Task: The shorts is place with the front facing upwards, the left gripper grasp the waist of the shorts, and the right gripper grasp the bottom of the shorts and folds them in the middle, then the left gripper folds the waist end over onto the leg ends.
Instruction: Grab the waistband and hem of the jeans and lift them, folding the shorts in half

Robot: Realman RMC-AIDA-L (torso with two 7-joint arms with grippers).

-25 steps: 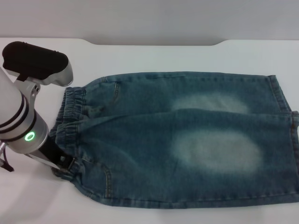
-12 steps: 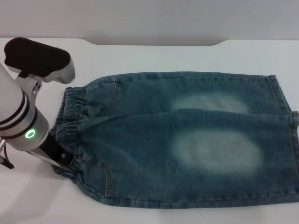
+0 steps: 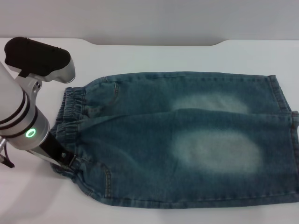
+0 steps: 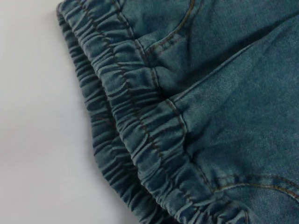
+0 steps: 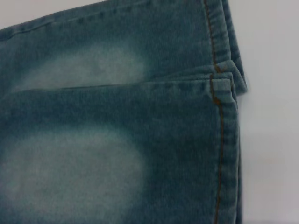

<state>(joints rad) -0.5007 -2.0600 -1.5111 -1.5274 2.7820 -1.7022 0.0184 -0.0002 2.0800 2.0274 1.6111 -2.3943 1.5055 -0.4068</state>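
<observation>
The blue-green denim shorts [image 3: 187, 140] lie flat on the white table [image 3: 163, 56], with two pale faded patches facing up. The gathered waist [image 3: 70, 116] points to the left and the straight leg hems [image 3: 293, 140] to the right. My left gripper [image 3: 60, 161], a black claw on a thick white arm with a green light, sits at the near corner of the waist and touches the band. The left wrist view shows the ruched waistband [image 4: 140, 140] close up. In the right wrist view, the stitched hems [image 5: 219, 116] are stacked. The right gripper is out of view.
A grey wall and the table's back edge [image 3: 154, 43] run behind the shorts. White table surface shows to the left of the waist and beyond the hems at the right.
The left arm shifted slightly toward the waist a second ago and has held nearly still since. The shorts have not moved.
</observation>
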